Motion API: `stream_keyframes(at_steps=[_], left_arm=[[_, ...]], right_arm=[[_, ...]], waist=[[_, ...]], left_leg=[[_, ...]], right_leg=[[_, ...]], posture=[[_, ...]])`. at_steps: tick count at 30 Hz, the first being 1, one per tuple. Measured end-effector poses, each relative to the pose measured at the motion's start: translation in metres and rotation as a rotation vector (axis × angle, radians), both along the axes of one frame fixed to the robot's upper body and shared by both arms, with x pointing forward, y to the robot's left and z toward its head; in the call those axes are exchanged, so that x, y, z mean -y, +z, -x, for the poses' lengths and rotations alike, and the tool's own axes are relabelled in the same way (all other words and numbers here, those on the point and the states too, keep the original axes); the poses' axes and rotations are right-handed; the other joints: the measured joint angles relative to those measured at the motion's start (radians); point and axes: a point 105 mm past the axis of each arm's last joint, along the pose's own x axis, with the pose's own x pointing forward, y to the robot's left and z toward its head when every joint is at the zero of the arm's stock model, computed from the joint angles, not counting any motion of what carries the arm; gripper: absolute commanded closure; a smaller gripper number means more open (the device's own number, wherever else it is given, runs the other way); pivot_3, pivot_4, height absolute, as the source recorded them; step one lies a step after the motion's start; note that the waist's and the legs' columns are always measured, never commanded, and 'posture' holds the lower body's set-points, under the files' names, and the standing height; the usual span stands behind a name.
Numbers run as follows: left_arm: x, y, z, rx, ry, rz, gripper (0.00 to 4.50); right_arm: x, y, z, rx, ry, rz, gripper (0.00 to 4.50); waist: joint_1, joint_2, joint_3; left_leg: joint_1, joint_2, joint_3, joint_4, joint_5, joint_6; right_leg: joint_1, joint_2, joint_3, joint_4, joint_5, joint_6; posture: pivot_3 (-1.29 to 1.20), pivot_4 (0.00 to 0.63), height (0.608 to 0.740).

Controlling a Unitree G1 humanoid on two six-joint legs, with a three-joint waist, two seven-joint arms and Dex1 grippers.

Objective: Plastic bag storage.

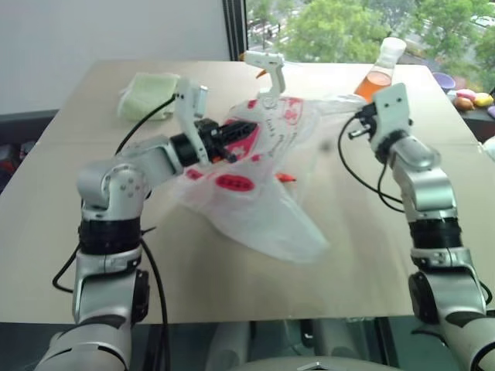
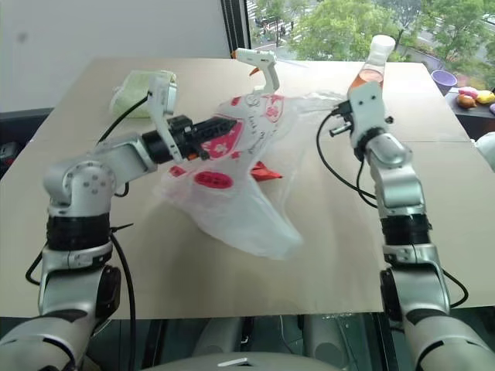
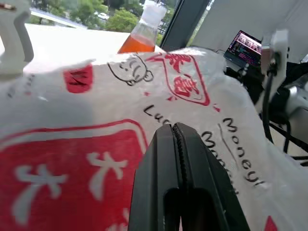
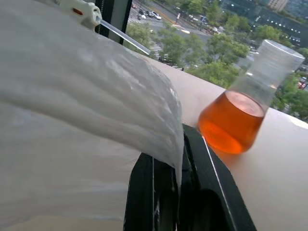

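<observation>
A pale wooden table (image 1: 69, 232) is seen from above, with a robot arm reaching in from each side.

On the left, the arm is bent at the elbow and angled across toward the middle of the table, its forearm held roughly level above the surface. The left gripper (image 1: 232, 139) is closed in front of the plastic bag (image 1: 255, 209); in the left wrist view its two black fingers (image 3: 163, 183) are pressed tightly together against the red-printed film. Beyond this arm, near the far left of the table, a pale green cloth (image 1: 147, 94) is lying.

In the middle, the plastic bag is held up off the table by the right gripper, stretched across at its upper edge, while its crumpled lower part sags down to the tabletop toward the near edge. A small red packet (image 2: 263, 171) is seen on the table just beside the bag. Behind the bag, a white glue gun (image 1: 267, 69) stands upright.

On the right, the arm is raised nearly straight forward from the near edge, the wrist held level. The right gripper (image 4: 178, 159) is closed on a translucent edge of the bag, the film being pinched between its fingers. Past it, a flask of orange liquid (image 4: 238, 115) stands on the table.
</observation>
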Motion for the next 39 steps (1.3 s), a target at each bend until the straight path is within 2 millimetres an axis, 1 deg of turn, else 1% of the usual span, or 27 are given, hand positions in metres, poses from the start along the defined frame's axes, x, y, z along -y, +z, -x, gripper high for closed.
stream_keyframes(at_steps=[2, 3, 4, 5, 6, 7, 8, 9, 10, 11, 12, 15, 18, 21, 22, 25, 28, 29, 31, 34, 36, 39], left_arm=[[0.001, 0.001, 0.006, 0.006, -0.054, -0.003, 3.17], [0.001, -0.001, 0.018, -0.009, -0.125, -0.004, 2.62], [0.001, -0.004, 0.029, -0.043, -0.188, 0.011, 2.24], [0.0, -0.006, 0.041, -0.082, -0.249, 0.04, 1.71], [-0.003, -0.01, 0.056, -0.127, -0.309, 0.057, 1.31], [-0.01, -0.019, 0.081, -0.208, -0.389, 0.049, 0.75], [-0.015, -0.026, 0.098, -0.266, -0.437, 0.029, 0.27], [-0.019, -0.032, 0.115, -0.322, -0.485, 0.007, 0.04], [-0.02, -0.039, 0.135, -0.387, -0.545, -0.021, 0.04], [-0.02, -0.042, 0.142, -0.41, -0.571, -0.035, 0.04], [-0.017, -0.049, 0.156, -0.449, -0.618, -0.06, 0.04], [-0.009, -0.058, 0.168, -0.512, -0.682, -0.064, 0.04], [0.0, -0.071, 0.172, -0.574, -0.693, -0.083, 0.04], [0.016, -0.09, 0.171, -0.634, -0.688, -0.086, 0.04], [0.019, -0.094, 0.169, -0.648, -0.679, -0.09, 0.04], [0.032, -0.1, 0.153, -0.645, -0.633, -0.095, 0.04], [0.051, -0.105, 0.14, -0.68, -0.626, -0.046, 0.04], [0.06, -0.106, 0.132, -0.705, -0.615, -0.001, 0.04], [0.073, -0.106, 0.127, -0.759, -0.624, 0.061, 0.04], [0.083, -0.106, 0.12, -0.808, -0.598, 0.103, 0.04], [0.088, -0.107, 0.119, -0.821, -0.589, 0.09, 0.04], [0.103, -0.113, 0.115, -0.834, -0.554, 0.063, 0.04]], right_arm=[[0.002, -0.003, 0.012, -0.014, -0.01, 0.008, 4.5], [0.002, -0.005, 0.02, -0.025, -0.017, 0.01, 4.5], [0.002, -0.007, 0.025, -0.036, -0.022, 0.01, 4.5], [0.001, -0.01, 0.03, -0.049, -0.025, 0.007, 4.5], [-0.002, -0.013, 0.034, -0.059, -0.023, -0.001, 4.5], [-0.006, -0.019, 0.039, -0.078, -0.019, -0.011, 4.5], [-0.006, -0.024, 0.042, -0.098, -0.024, -0.017, 4.5], [-0.004, -0.029, 0.043, -0.117, -0.035, -0.022, 4.5], [-0.003, -0.035, 0.044, -0.141, -0.046, -0.028, 4.5], [-0.003, -0.036, 0.044, -0.148, -0.049, -0.03, 4.5], [-0.006, -0.037, 0.045, -0.152, -0.042, -0.031, 4.5], [-0.009, -0.037, 0.047, -0.155, -0.033, -0.026, 4.5], [-0.009, -0.039, 0.048, -0.166, -0.035, -0.025, 4.5], [-0.01, -0.04, 0.048, -0.177, -0.037, -0.021, 4.5], [-0.01, -0.04, 0.049, -0.18, -0.037, -0.018, 4.5], [-0.012, -0.042, 0.05, -0.194, -0.04, -0.008, 4.5], [-0.014, -0.041, 0.051, -0.196, -0.043, -0.003, 4.5], [-0.014, -0.04, 0.052, -0.194, -0.051, 0.001, 4.5], [-0.018, -0.039, 0.054, -0.194, -0.046, 0.008, 4.5], [-0.016, -0.041, 0.053, -0.207, -0.063, 0.013, 4.5], [-0.016, -0.041, 0.053, -0.209, -0.068, 0.016, 4.5], [-0.019, -0.039, 0.053, -0.207, -0.062, 0.022, 4.5]], waist=[[-0.012, 0.001, 0.0], [-0.018, 0.001, 0.0], [-0.026, 0.001, 0.0], [-0.027, 0.001, 0.0], [-0.033, 0.001, 0.0], [-0.041, 0.001, 0.0], [-0.043, 0.002, 0.0], [-0.04, 0.002, 0.0], [-0.034, 0.002, 0.0], [-0.028, 0.002, 0.0], [-0.02, 0.002, 0.0], [-0.002, 0.002, 0.0], [-0.001, 0.002, 0.0], [-0.002, 0.002, 0.0], [-0.003, 0.002, 0.0], [-0.002, 0.002, 0.0], [0.0, 0.002, -0.001], [0.003, 0.002, -0.001], [0.002, 0.002, -0.001], [-0.001, 0.002, -0.001], [-0.001, 0.002, -0.001], [0.002, 0.002, -0.001]], left_leg=[[0.001, 0.001, 0.001, 0.0, 0.0, 0.0], [0.001, 0.001, 0.002, -0.001, 0.0, 0.0], [0.001, 0.001, 0.002, -0.001, 0.0, 0.0], [0.001, 0.002, 0.002, -0.001, 0.0, 0.0], [0.001, 0.002, 0.003, -0.001, 0.0, 0.0], [0.001, 0.003, 0.002, -0.001, 0.0, 0.001], [0.002, 0.003, 0.002, -0.001, -0.001, 0.001], [0.002, 0.003, 0.003, -0.001, -0.001, 0.001], [0.002, 0.003, 0.005, -0.001, -0.001, 0.001], [0.001, 0.003, 0.004, 0.0, -0.001, 0.002], [0.002, 0.003, 0.004, 0.002, -0.001, 0.002], [0.004, 0.003, 0.003, 0.003, 0.0, 0.003], [0.005, 0.003, 0.003, 0.003, 0.0, 0.003], [0.004, 0.003, 0.003, 0.003, 0.0, 0.003], [0.004, 0.003, 0.003, 0.003, 0.0, 0.003], [0.003, 0.002, 0.003, 0.002, 0.0, 0.003], [0.003, 0.002, 0.003, 0.002, 0.0, 0.003], [0.003, 0.001, 0.002, 0.002, 0.0, 0.003], [0.003, 0.001, 0.002, 0.002, 0.0, 0.003], [0.003, 0.002, 0.002, 0.002, 0.0, 0.003], [0.003, 0.001, 0.001, 0.002, 0.0, 0.003], [0.003, 0.001, 0.002, 0.002, 0.0, 0.003]], right_leg=[[0.0, 0.001, 0.002, 0.001, 0.0, 0.0], [-0.001, 0.001, 0.004, 0.001, 0.0, 0.0], [-0.002, 0.001, 0.004, 0.001, 0.0, 0.0], [-0.002, 0.002, 0.004, 0.001, 0.0, 0.0], [-0.003, 0.002, 0.004, 0.001, 0.0, 0.0], [-0.003, 0.003, 0.006, 0.001, 0.0, 0.0], [-0.003, 0.003, 0.007, 0.002, 0.0, 0.0], [-0.003, 0.003, 0.007, 0.001, 0.0, 0.0], [-0.002, 0.003, 0.007, 0.001, -0.001, 0.001], [-0.002, 0.003, 0.006, 0.0, -0.002, 0.003], [0.0, 0.003, 0.006, 0.0, -0.005, 0.001], [0.003, 0.004, 0.006, 0.0, -0.005, 0.001], [0.003, 0.004, 0.007, 0.001, -0.005, 0.001], [0.003, 0.004, 0.007, 0.001, -0.003, 0.002], [0.002, 0.005, 0.007, 0.001, -0.001, 0.0], [0.002, 0.005, 0.007, 0.0, -0.001, 0.0], [0.003, 0.004, 0.007, 0.0, -0.001, 0.0], [0.003, 0.004, 0.007, 0.0, -0.001, 0.0], [0.003, 0.004, 0.007, 0.0, -0.001, 0.0], [0.002, 0.004, 0.007, 0.0, -0.001, 0.0], [0.002, 0.004, 0.007, 0.0, 0.0, 0.0], [0.003, 0.004, 0.007, 0.0, 0.0, 0.0]], posture=[[0.0, 0.15, 0.739], [0.0, 0.15, 0.739], [0.0, 0.15, 0.739], [0.0, 0.15, 0.739], [0.0, 0.15, 0.739], [0.0, 0.15, 0.739], [0.0, 0.15, 0.739], [0.0, 0.15, 0.739], [0.0, 0.15, 0.739], [0.0, 0.15, 0.739], [0.0, 0.15, 0.739], [0.0, 0.15, 0.739], [0.0, 0.15, 0.739], [0.0, 0.15, 0.739], [0.0, 0.15, 0.739], [0.0, 0.15, 0.739], [0.0, 0.15, 0.739], [0.0, 0.15, 0.739], [0.0, 0.15, 0.739], [0.0, 0.15, 0.739], [0.0, 0.15, 0.739], [0.0, 0.15, 0.739]])
